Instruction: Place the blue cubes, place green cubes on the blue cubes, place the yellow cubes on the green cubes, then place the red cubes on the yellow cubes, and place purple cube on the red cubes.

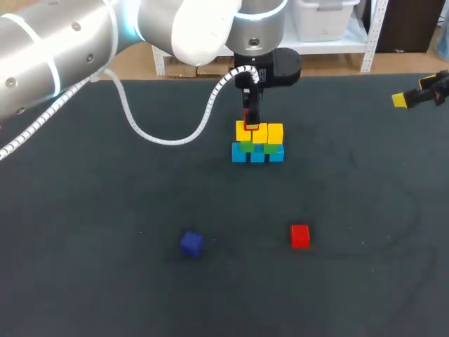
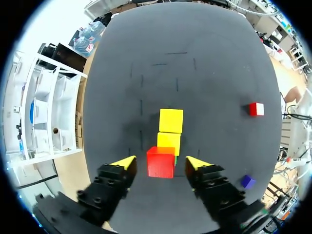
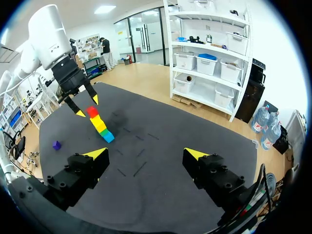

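Two hands are in view. The left hand (image 2: 161, 163) hangs over the stack (image 1: 257, 142). One red cube (image 2: 161, 162) sits between its fingers on top of the yellow cubes (image 2: 170, 121), with a gap showing on each side. The fingers are partly open and grip nothing. Below the yellow layer are green cubes (image 1: 246, 146), then blue cubes (image 1: 257, 154) resting on the dark bench (image 1: 105, 246). A second red cube (image 1: 299, 236) and a purple cube (image 1: 191, 243) lie loose on the bench, both off to the same side of the left hand and well apart from it. The right hand (image 3: 146, 153) is wide open and empty, well apart from the stack, above the bench.
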`<action>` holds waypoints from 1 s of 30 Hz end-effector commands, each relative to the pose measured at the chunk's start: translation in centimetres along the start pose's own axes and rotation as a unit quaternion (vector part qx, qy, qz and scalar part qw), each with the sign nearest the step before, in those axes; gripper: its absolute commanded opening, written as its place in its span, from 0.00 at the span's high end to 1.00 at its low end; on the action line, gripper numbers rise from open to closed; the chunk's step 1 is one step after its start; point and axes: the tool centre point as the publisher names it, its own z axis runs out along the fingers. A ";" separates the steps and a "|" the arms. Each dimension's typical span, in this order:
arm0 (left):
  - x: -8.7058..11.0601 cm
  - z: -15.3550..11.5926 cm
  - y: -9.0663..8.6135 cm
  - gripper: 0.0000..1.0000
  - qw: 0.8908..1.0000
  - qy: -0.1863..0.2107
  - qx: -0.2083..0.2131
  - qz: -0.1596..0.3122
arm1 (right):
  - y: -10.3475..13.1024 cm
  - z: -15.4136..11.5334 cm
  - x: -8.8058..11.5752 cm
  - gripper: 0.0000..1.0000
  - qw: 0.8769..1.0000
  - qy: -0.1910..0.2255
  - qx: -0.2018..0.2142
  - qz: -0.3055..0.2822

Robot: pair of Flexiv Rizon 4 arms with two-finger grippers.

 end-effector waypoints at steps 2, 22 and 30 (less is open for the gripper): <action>-0.1 0.0 0.2 0.00 1.000 0.002 0.000 -0.001 | -0.1 0.1 0.0 0.00 1.000 -0.001 -0.002 0.000; 6.8 -8.7 -1.6 0.00 0.973 -0.113 -0.040 -0.198 | -0.1 0.1 0.0 0.00 1.000 -0.001 -0.002 0.000; 12.3 -8.7 -2.2 0.00 0.924 -0.159 -0.072 -0.340 | -0.1 0.1 0.0 0.00 1.000 -0.001 -0.002 0.000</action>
